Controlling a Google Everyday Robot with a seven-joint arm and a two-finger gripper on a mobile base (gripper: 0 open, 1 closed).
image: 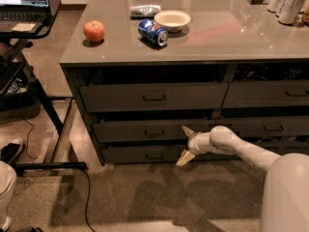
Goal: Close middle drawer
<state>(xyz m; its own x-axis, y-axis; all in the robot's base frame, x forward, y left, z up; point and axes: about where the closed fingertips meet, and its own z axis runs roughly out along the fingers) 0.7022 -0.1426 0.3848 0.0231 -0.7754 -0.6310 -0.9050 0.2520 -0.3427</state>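
The middle drawer point(145, 130) is a wide shallow drawer with a dark grey-brown front and a small bar handle point(154, 132) at its centre. It sits in the left stack, between a taller top drawer point(153, 96) and a bottom drawer point(142, 153). Its front stands almost in line with the other drawer fronts. My gripper point(186, 145) is open, with its tan fingers point(185, 157) spread one above the other. It hangs just in front of the right end of the middle drawer's front, pointing left.
The counter point(212, 33) carries an apple point(94, 31), a blue can on its side point(152, 31), a white bowl point(172, 19) and cans at the far right point(288, 3). A laptop stand point(29, 28) and a cable stand at the left. A shoe point(12, 150) lies on the floor.
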